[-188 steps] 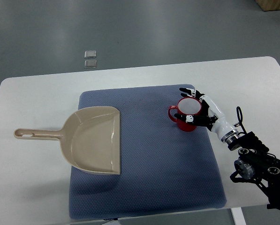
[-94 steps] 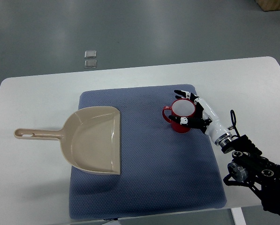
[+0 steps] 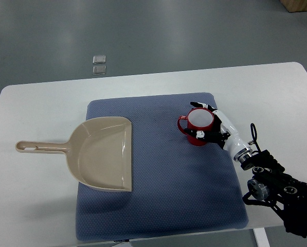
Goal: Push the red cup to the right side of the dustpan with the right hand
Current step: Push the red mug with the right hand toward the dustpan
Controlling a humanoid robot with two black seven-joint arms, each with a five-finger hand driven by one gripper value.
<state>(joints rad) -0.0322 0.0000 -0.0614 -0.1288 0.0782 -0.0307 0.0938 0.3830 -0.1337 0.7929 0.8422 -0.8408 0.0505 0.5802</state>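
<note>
You see a glossy red cup (image 3: 198, 127) on a matt, finely dimpled blue cloth mat (image 3: 168, 175). Left of the cup, the beige dustpan (image 3: 103, 152) looks like smooth plastic with a soft sheen. The white tabletop (image 3: 35, 206) is smooth.

White right hand (image 3: 213, 125) with black fingers, black jointed forearm, looping black cable

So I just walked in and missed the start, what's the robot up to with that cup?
The right hand is cupped around the right side of the red cup, fingers wrapping its far and near edges, on the blue mat. The cup stands upright, handle pointing left toward the beige dustpan, with a clear stretch of mat between them. No left arm is in view.
</note>
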